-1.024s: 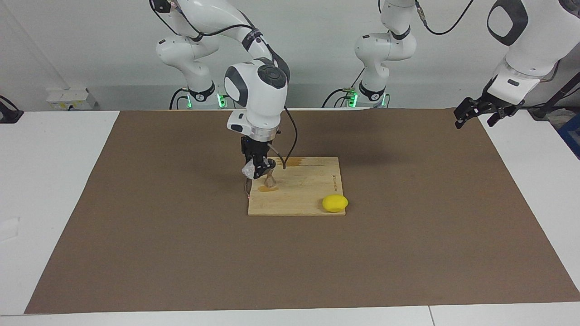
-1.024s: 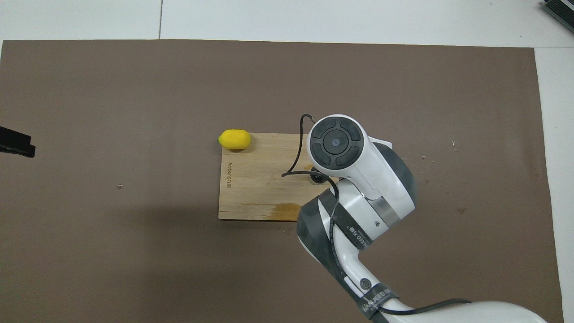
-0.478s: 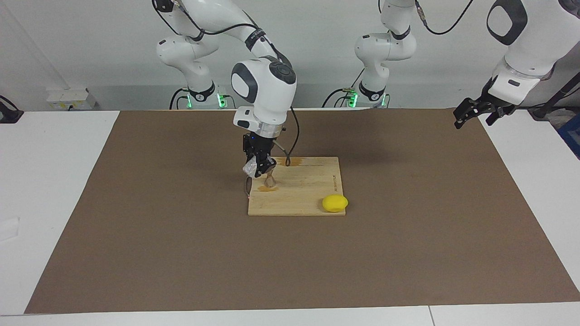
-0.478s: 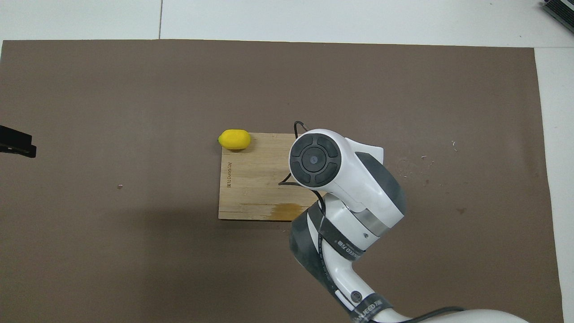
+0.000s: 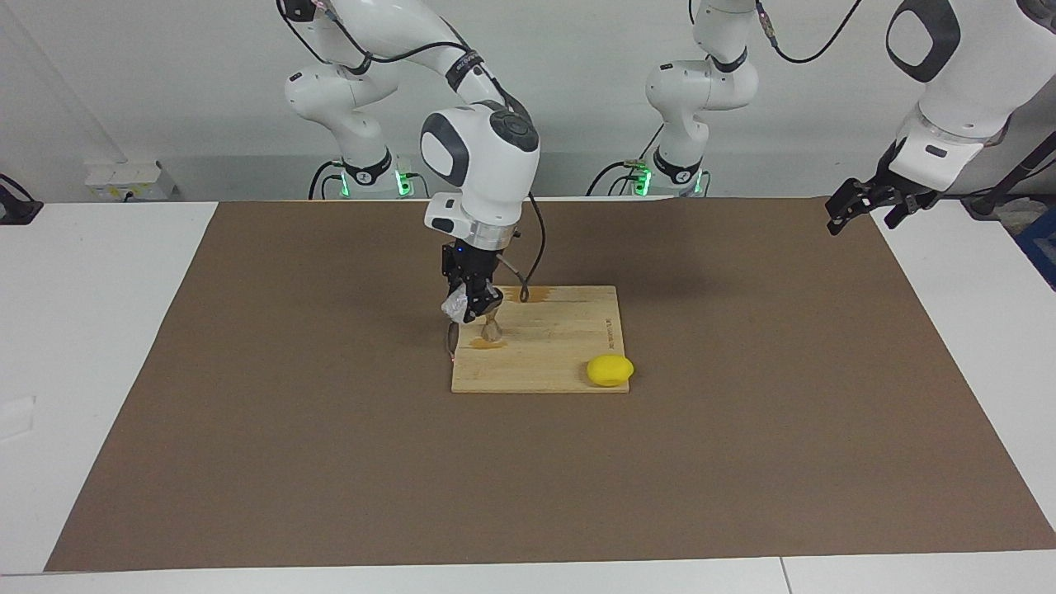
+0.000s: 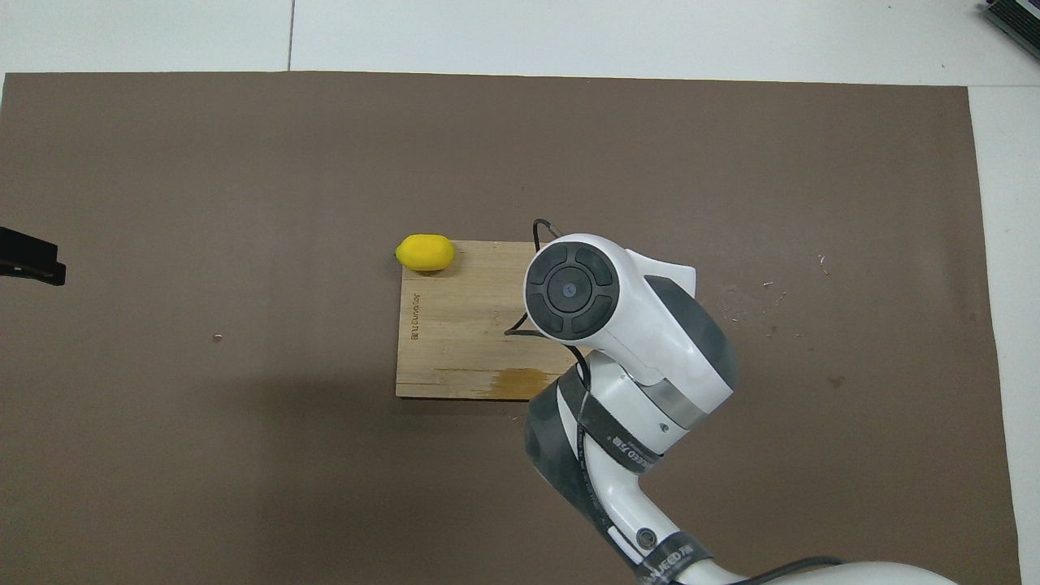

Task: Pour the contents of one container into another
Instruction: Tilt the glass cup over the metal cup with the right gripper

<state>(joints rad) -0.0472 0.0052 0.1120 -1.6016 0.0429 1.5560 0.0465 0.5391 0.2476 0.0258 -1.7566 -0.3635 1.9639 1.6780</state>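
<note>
Illumination is bright, even and diffuse in both views, consistent with light from above. The brown mat (image 5: 742,396) renders matte, without glare. Soft-edged shadows lie on it: one beside the wooden board (image 6: 463,325) on the side nearer the robots in the overhead view, and a faint one under the right arm's wrist (image 5: 483,165) in the facing view. The white arm shells carry mild highlights but keep detail. The lemon (image 5: 610,370) is saturated, not clipped. Focus is sharp across the table (image 5: 99,330); no motion blur is visible. Edges of the mat run nearly straight, so lens distortion is slight.
</note>
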